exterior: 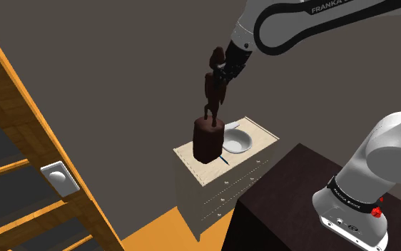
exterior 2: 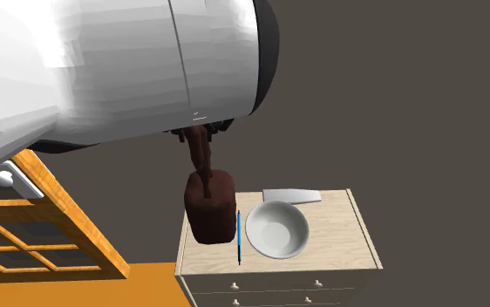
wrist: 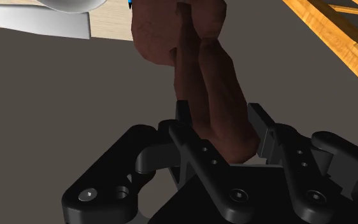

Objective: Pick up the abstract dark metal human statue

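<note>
The statue (exterior: pixel 207 139) is a dark reddish-brown abstract figure on a blocky base. My gripper (exterior: pixel 224 71) is shut on the figure's upper part, high over the pale cabinet (exterior: pixel 192 153). In the second exterior view the statue (exterior 2: pixel 208 205) hangs under the arm, its base over the cabinet top (exterior 2: pixel 339 240) at that view's left end. I cannot tell whether the base touches the top. In the wrist view the gripper (wrist: pixel 225 124) has both black fingers clasping the slim body of the statue (wrist: pixel 200 57).
On the cabinet lie a white bowl (exterior 2: pixel 277 228), a thin blue pen (exterior 2: pixel 239 237) beside the statue's base and a flat pale sheet (exterior 2: pixel 291 195) at the back. A wooden rack (exterior: pixel 21 142) carrying a small white object (exterior: pixel 60 178) stands at the shoulder view's left. The dark stand (exterior: pixel 292 192) sits lower right.
</note>
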